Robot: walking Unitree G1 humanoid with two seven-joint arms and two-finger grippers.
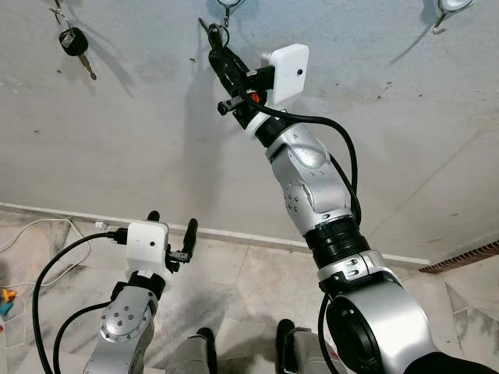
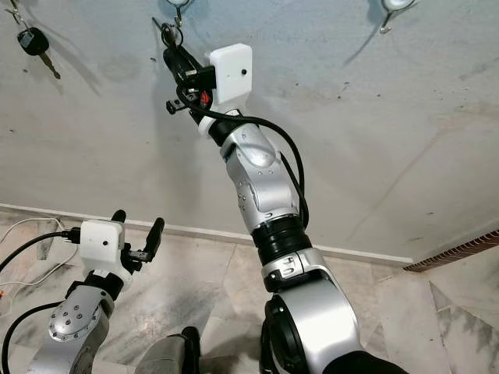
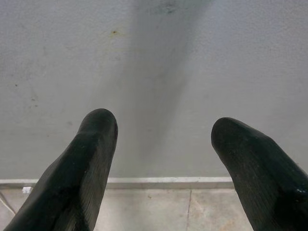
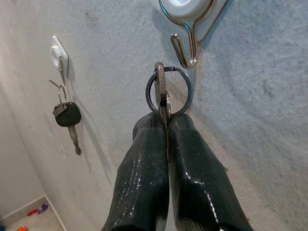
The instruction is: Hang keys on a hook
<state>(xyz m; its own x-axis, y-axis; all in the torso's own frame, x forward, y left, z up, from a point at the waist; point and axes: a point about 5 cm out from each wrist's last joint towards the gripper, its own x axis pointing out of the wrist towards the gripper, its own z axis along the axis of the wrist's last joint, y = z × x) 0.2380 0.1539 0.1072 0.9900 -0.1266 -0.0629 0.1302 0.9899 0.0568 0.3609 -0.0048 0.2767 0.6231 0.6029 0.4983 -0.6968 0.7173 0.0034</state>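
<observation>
The right gripper (image 4: 166, 130) is raised against the wall (image 1: 374, 156), fingers closed tight on a key (image 4: 162, 96) whose ring (image 4: 169, 91) projects past the fingertips. The ring sits just below the tip of the middle hook (image 4: 185, 48), not yet over it. Step in hand: final alignment. The next move calls for lifting the ring over the hook tip, then releasing. The left gripper (image 1: 173, 226) hangs low, fingers spread, holding nothing. Another key (image 1: 74, 43) already hangs on the neighbouring hook (image 4: 57, 55).
</observation>
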